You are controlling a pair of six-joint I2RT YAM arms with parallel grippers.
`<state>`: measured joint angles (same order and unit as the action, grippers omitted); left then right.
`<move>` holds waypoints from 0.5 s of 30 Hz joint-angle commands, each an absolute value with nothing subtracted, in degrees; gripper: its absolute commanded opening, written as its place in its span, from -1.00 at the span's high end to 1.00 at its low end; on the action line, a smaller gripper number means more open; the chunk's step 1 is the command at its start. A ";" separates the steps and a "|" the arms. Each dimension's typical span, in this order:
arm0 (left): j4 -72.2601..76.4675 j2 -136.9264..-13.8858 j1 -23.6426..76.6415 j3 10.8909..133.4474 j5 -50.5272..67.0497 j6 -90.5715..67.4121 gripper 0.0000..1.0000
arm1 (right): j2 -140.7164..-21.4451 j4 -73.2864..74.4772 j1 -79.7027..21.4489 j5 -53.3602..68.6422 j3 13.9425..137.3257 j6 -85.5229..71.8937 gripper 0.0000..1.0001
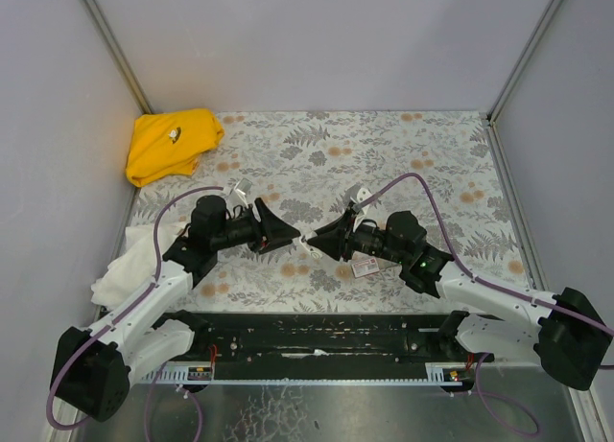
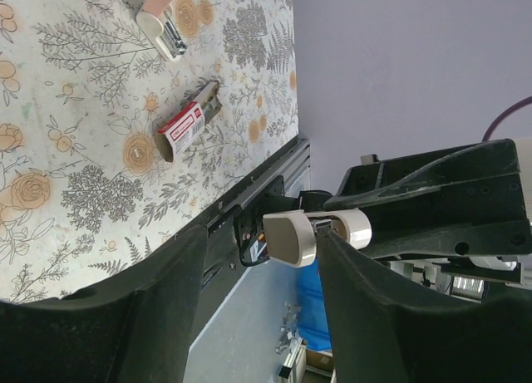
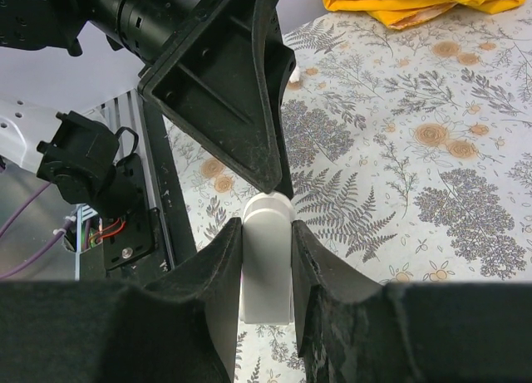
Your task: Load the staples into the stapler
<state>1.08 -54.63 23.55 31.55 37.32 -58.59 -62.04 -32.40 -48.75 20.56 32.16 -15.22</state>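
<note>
My right gripper [image 3: 266,225] is shut on the stapler [image 3: 266,267], a small white piece with a rounded end, and holds it above the table mid-scene [image 1: 305,239]. My left gripper [image 2: 259,238] is open. Its fingers stand on either side of the stapler's end [image 2: 291,238], which shows two white lobes with metal between them and touches one finger. The two grippers [image 1: 288,236] [image 1: 321,241] meet tip to tip. The red-and-white staple box [image 2: 183,127] lies on the table with its grey tray pulled partly out; it also shows below my right arm [image 1: 365,267]. No loose strip of staples shows.
A second small pink-and-white item with dark metal [image 2: 162,30] lies on the table beyond the box. A yellow cloth [image 1: 173,143] lies at the back left and a white cloth [image 1: 120,274] at the left edge. A black rail [image 1: 307,332] runs along the front edge.
</note>
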 commanded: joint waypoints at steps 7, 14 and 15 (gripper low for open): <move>5.29 -53.42 24.02 32.62 39.66 -57.56 -0.12 | -62.18 -35.42 -49.13 20.75 33.33 -14.77 1.00; 4.73 -55.16 24.50 31.61 40.01 -57.47 -0.09 | -61.29 -35.38 -49.13 20.62 33.16 -14.76 1.00; 4.41 -55.60 24.71 31.68 40.11 -57.29 -0.09 | -61.00 -35.34 -49.13 20.34 33.14 -14.64 1.00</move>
